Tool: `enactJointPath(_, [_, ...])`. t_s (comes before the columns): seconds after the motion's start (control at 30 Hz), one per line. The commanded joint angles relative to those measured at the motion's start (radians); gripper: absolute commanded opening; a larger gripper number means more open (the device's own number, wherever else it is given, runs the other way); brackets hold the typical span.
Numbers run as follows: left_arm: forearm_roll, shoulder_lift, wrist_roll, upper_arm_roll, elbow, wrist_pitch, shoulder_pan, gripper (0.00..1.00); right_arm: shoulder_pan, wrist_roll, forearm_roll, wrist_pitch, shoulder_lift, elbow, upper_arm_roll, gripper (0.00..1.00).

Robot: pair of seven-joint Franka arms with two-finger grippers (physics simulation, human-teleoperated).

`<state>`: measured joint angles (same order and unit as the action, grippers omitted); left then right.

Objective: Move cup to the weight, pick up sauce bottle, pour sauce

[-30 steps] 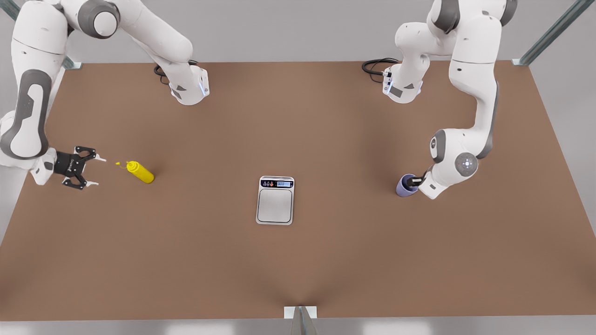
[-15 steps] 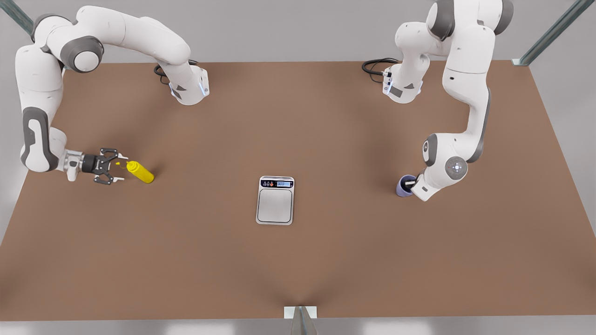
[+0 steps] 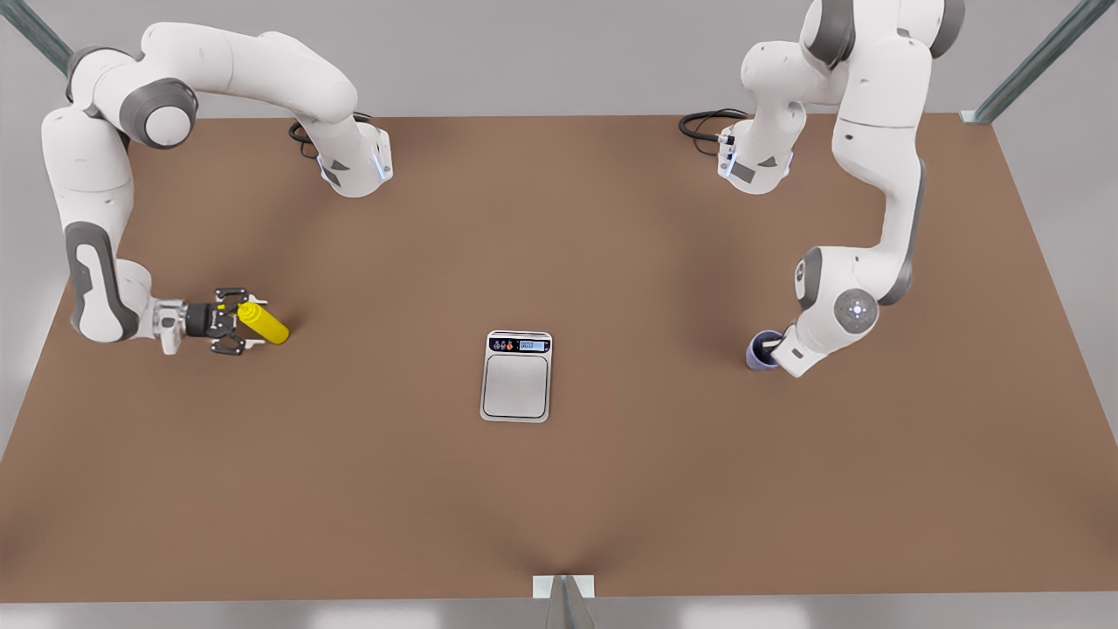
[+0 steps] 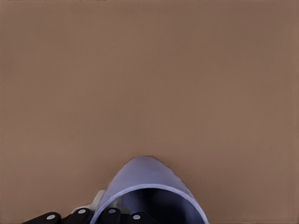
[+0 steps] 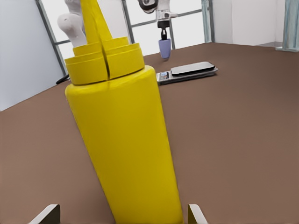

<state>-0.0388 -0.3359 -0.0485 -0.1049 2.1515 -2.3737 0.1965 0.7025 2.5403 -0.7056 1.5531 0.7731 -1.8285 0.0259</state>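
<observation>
My right claw [image 3: 248,325] sits low over the bench [image 3: 559,489] near the edge on the front view's left, its 2 fingers spread wide on either side of the yellow sauce bottle [image 3: 262,322]. In the right wrist view the sauce bottle [image 5: 124,140] stands upright just in front of me, between my 2 pale fingertips [image 5: 46,213], and neither tip touches it. Its nozzle rises out of that picture. My left claw [image 3: 769,347] is down at the lavender-blue cup [image 3: 760,351], in the half of the bench on the front view's right. In the left wrist view one black finger [image 4: 135,216] reaches inside the cup [image 4: 140,175] while the rest of the claw lies outside the rim, so I seem to be pinching the wall of the cup. In the right wrist view the cup [image 5: 164,48] hangs under my left claw, far across the bench; I cannot tell whether its base touches the surface. The weight [image 3: 517,376], a flat silver-grey kitchen scale, lies near the middle of the bench, well apart from both the cup and the sauce bottle, with its dark display strip toward the far edge and its plate bare.
</observation>
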Motion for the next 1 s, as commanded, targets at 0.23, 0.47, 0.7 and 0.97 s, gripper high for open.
enactJointPath(0.23, [-0.168,-0.006,-0.056,0.071,-0.048,0.002,0.003,0.21,-0.008,0.0,-0.005,-0.021,0.005,0.0,0.011,1.0])
enactJointPath(0.47, [-0.174,-0.054,-0.316,0.119,-0.156,0.002,0.13,0.21,-0.021,-0.005,-0.017,-0.021,0.012,0.002,0.017,0.74])
enactJointPath(0.7, [-0.17,-0.206,-0.622,0.191,-0.403,0.004,0.264,0.21,-0.021,-0.011,-0.017,-0.021,0.015,0.006,0.017,0.56])
enactJointPath(0.97, [-0.099,-0.439,-0.97,0.188,-0.834,0.18,0.423,0.21,-0.024,-0.126,-0.021,-0.076,0.002,0.072,0.019,0.54])
